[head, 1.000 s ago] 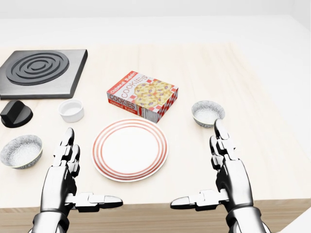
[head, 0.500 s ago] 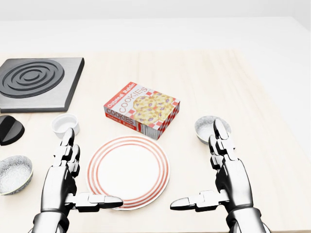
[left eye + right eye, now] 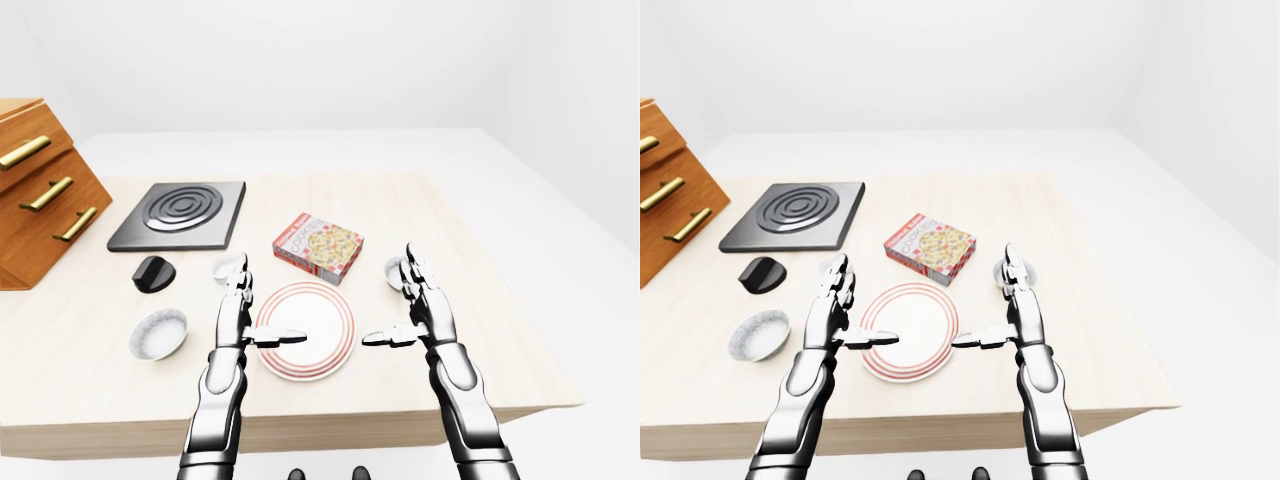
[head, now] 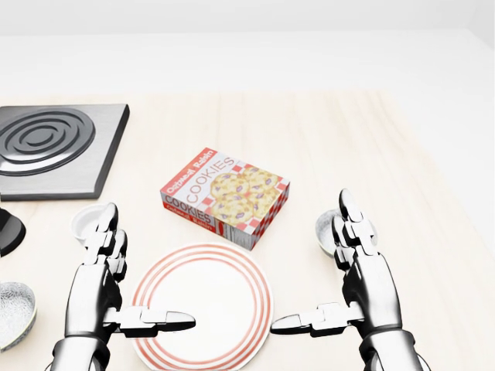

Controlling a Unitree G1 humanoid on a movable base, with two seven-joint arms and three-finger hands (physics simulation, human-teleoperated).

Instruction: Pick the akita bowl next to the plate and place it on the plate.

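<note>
A white plate with red rings (image 4: 203, 305) lies low in the head view, between my two hands. To its right stands a speckled akita bowl (image 4: 326, 230), upright and partly hidden behind my right hand's fingers (image 4: 349, 224). A second akita bowl (image 4: 11, 313) sits at the left edge. My left hand (image 4: 145, 267) is open over the plate's left rim, thumb pointing inward. My right hand (image 4: 309, 261) is open too, just this side of the right bowl and holding nothing.
A cookies box (image 4: 226, 197) lies just above the plate. A white ramekin (image 4: 85, 222), a black knob (image 3: 153, 272) and a dark stove plate (image 4: 46, 147) are at the left. A wooden drawer cabinet (image 3: 40, 190) stands far left.
The camera has moved toward the table, so everything slid down the head view. The right bowl is now partly behind my right fingers. Both hands keep their open pose.
</note>
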